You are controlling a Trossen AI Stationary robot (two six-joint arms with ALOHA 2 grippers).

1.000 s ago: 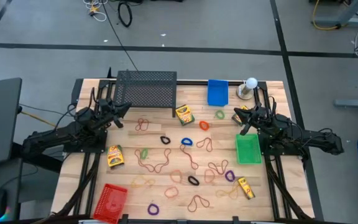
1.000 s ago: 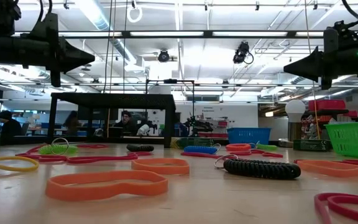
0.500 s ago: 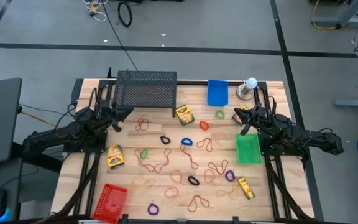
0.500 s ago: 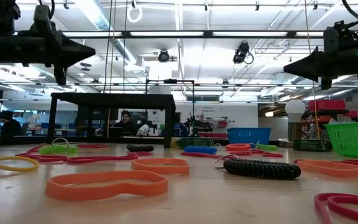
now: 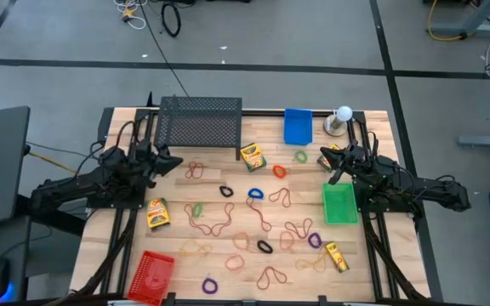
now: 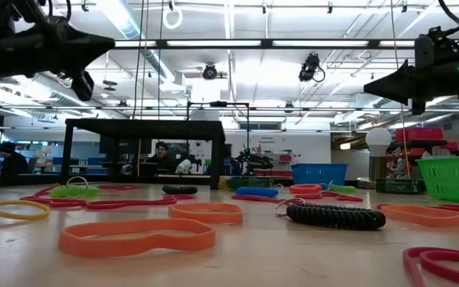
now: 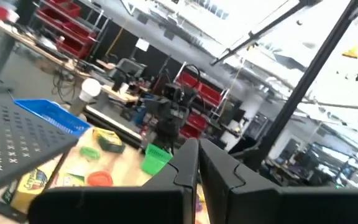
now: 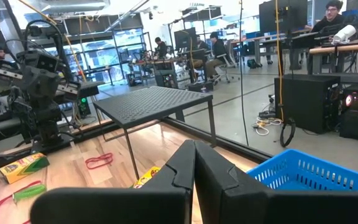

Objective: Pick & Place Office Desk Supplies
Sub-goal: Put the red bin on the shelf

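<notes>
Sitting empty, green basket (image 5: 339, 204), blue basket (image 5: 297, 126), red basket (image 5: 151, 274)

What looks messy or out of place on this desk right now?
Rubber-band loops lie scattered loose across the table, none in the green basket, blue basket or red basket. One crayon box lies askew near the front right edge.

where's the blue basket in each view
high view: blue basket at the table's far edge, between the black mesh stand and the white ball.
low view: far back, right of centre, right of the stand.
left wrist view: blue rim just past the mesh top.
right wrist view: close by, beside the stand.
shared landmark: the black mesh stand.
</notes>
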